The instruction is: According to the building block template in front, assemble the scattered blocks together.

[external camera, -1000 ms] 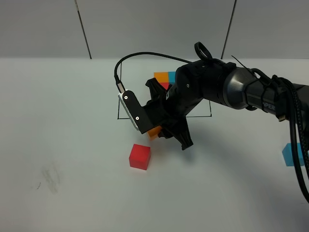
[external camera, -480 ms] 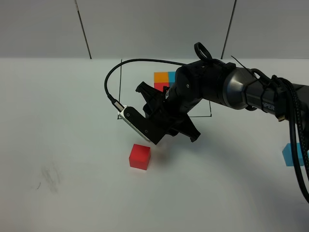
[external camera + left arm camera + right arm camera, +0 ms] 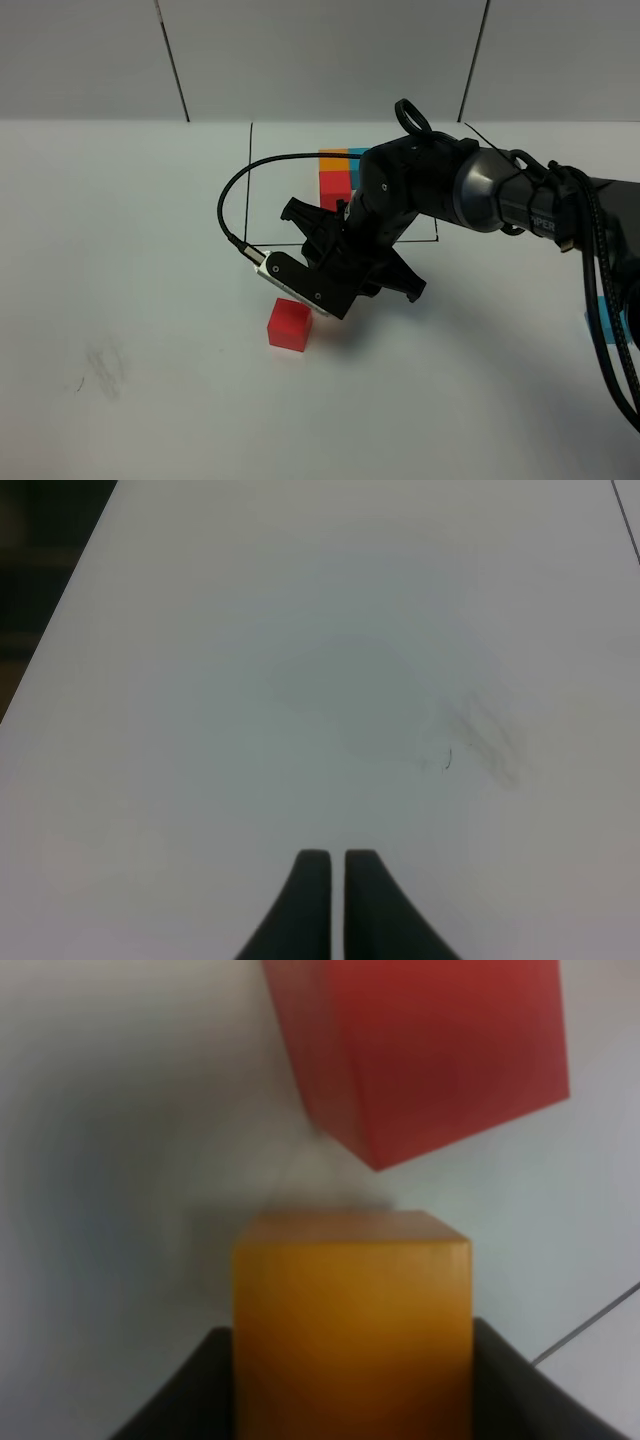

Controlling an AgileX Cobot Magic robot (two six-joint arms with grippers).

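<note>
My right gripper (image 3: 338, 298) reaches across the middle of the table and is shut on the orange cube (image 3: 352, 1320), which the arm hides in the exterior view. The red cube (image 3: 290, 325) lies just beyond the orange one, a small gap apart, and appears turned at an angle as the red cube (image 3: 430, 1050) in the right wrist view. The blue cube (image 3: 593, 322) sits far right, half behind cables. The building block template (image 3: 336, 170) lies in its black drawn frame, partly hidden by the arm. My left gripper (image 3: 335, 900) is shut over bare table.
The white table (image 3: 150, 250) carries a faint grey smudge (image 3: 105, 368) at front left, seen as a smudge (image 3: 480, 740) in the left wrist view. A black cable (image 3: 240, 200) loops out from the right wrist. The right arm's cables (image 3: 615, 330) hang at the right edge.
The right gripper has swung down and forward with the orange cube, ending close to the red cube. The orange cube is now hidden under the wrist in the exterior view.
</note>
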